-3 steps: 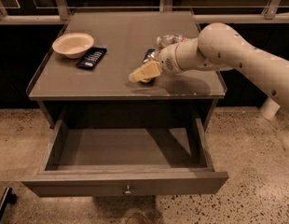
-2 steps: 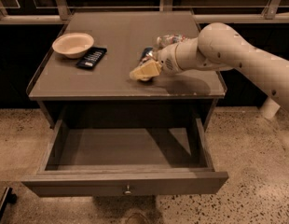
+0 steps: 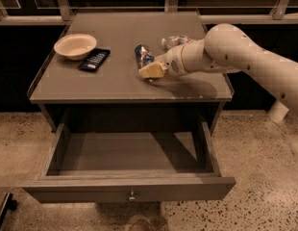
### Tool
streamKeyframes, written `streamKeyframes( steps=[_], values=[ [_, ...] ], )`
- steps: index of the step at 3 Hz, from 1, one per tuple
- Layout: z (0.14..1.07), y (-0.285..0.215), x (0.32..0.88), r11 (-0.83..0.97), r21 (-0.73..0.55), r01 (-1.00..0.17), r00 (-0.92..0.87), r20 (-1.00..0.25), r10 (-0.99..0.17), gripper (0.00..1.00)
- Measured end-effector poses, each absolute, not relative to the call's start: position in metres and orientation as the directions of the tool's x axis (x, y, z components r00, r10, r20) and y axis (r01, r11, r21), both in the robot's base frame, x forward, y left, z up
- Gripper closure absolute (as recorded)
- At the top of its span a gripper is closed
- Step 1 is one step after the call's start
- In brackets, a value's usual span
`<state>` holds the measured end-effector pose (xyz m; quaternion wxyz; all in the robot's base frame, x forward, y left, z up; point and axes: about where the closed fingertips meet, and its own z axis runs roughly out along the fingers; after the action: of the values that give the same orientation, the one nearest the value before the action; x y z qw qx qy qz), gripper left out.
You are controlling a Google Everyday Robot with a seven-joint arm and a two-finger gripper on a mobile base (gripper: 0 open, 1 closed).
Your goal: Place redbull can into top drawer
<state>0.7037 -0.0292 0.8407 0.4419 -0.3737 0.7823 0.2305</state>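
The redbull can (image 3: 143, 55) lies on its side on the grey cabinet top (image 3: 115, 81), right of centre. My gripper (image 3: 152, 70) hangs low over the top, right at the can's near end, and seems to touch it. The white arm reaches in from the right. The top drawer (image 3: 130, 189) is pulled wide open below; its inside is bare and its front panel has a small round knob (image 3: 132, 195).
A clear plastic bottle (image 3: 175, 41) lies behind the arm's wrist. A cream bowl (image 3: 75, 45) and a dark flat packet (image 3: 93, 59) sit at the top's left. The cabinet top has a raised rim. Speckled floor surrounds the cabinet.
My gripper has shifted slightly towards the can's near end, and more of the can shows now. The drawer and other things have not moved.
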Motion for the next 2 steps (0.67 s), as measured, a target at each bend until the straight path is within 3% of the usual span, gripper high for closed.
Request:
streamKeyframes(
  steps=[1,2],
  values=[
    [0.8407,-0.0292,0.7037,0.614,0.030,-0.788,-0.330,-0.864,-0.381,0.88],
    [0.8409,-0.0256,0.7028,0.594,0.039,-0.804,-0.325,-0.865,-0.383,1.00]
  ],
)
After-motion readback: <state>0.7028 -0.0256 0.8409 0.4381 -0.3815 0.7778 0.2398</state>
